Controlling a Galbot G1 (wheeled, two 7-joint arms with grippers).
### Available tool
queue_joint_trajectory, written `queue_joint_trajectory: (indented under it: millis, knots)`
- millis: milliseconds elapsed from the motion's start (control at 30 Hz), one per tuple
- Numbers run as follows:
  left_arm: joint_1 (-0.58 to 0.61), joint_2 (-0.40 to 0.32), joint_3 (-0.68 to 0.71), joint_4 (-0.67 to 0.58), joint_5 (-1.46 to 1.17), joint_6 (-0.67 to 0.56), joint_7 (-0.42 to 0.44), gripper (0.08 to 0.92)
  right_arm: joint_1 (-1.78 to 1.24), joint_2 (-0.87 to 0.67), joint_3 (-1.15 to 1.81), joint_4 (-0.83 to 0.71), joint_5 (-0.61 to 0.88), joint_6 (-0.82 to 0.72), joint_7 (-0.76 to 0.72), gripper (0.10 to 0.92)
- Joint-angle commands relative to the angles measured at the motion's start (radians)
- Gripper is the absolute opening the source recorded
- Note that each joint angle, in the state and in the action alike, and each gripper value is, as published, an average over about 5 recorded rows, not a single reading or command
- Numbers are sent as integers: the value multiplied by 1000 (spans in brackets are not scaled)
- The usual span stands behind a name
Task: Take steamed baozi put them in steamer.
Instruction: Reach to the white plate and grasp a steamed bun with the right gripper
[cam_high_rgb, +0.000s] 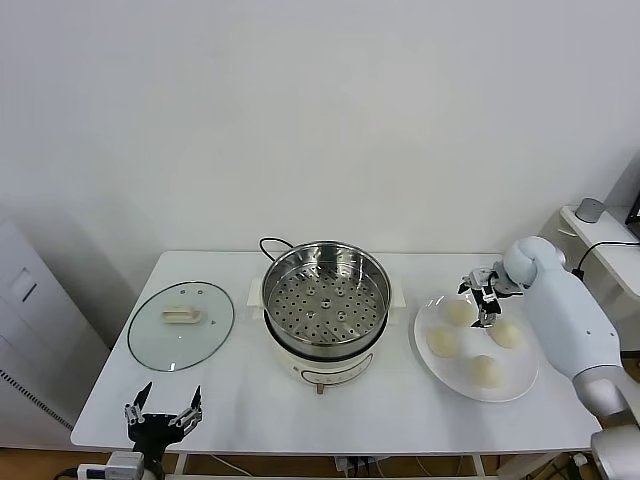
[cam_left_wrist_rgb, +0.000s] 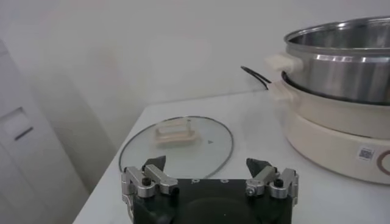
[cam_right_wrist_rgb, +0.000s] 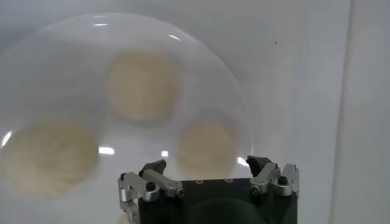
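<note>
Surveying the head view: four baozi (cam_high_rgb: 459, 312) sit on the plate (cam_high_rgb: 520, 385), beside the empty steamer (cam_high_rgb: 326, 293). Right end effector (cam_high_rgb: 484, 292) hovers spread above them, presumably to pick. Left wrist: left end effector (cam_left_wrist_rgb: 210, 175) spread, parked at desk (cam_left_wrist_rgb: 256, 122) edge near lid (cam_left_wrist_rgb: 177, 145). Right wrist: three baozi (cam_right_wrist_rgb: 142, 85) below, none held.

Open left tool (cam_left_wrist_rgb: 209, 176) faces lid (cam_left_wrist_rgb: 177, 146), steamer (cam_left_wrist_rgb: 341, 61).

four baozi (cam_high_rgb: 459, 312), one steamer (cam_high_rgb: 326, 297)

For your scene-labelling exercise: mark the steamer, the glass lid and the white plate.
steamer (cam_high_rgb: 325, 300), head view, perforated steel bottom.
glass lid (cam_high_rgb: 205, 335), head view, bare glass beside its handle.
white plate (cam_high_rgb: 520, 375), head view, bare rim near the buns.
</note>
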Motion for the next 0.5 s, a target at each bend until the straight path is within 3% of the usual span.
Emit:
queue_joint_trajectory:
  millis: [33, 500]
  knots:
    - [1, 1, 0, 1, 1, 1, 1, 823, 9, 37, 23, -59, -49, 10, 24, 823]
    - [0, 1, 3, 6, 1, 0, 1, 823, 7, 54, 28, -77, -72, 3, 65, 823]
